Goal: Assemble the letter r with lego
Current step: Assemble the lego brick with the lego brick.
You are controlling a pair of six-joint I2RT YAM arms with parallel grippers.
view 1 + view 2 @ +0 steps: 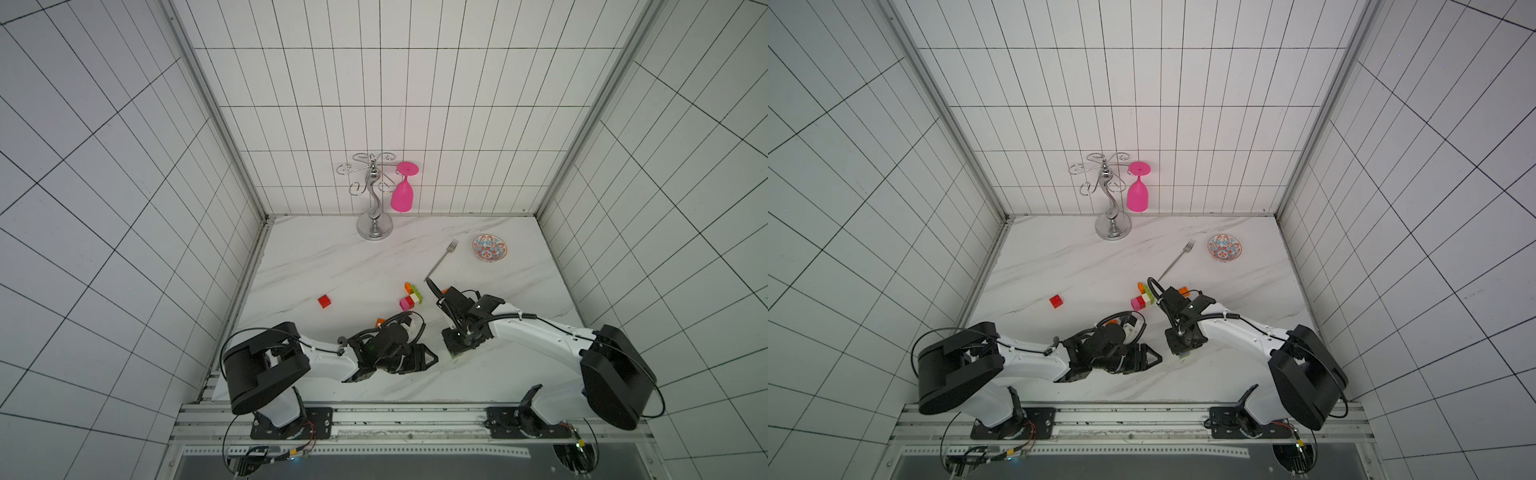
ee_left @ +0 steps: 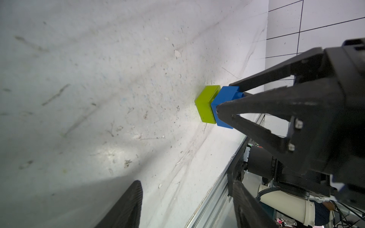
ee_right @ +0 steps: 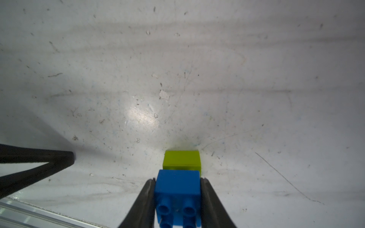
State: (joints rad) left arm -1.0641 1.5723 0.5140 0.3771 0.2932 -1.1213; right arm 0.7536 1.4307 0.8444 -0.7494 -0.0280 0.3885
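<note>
Scuffed marble tabletop (image 3: 138, 79), blue-and-lime lego (image 3: 177, 185) in right hand (image 3: 178, 180)

Right fingers (image 3: 210, 201) point downward, clamped, while left fingers (image 2: 126, 207) stand apart, aimed toward the right arm (image 1: 540, 336).

The right gripper (image 3: 178, 180) pinches a blue brick (image 3: 177, 187) by its sides, studs toward the camera. A lime green brick (image 3: 182, 159) sits against its far face, meeting the scuffed white counter (image 3: 138, 69).
</note>
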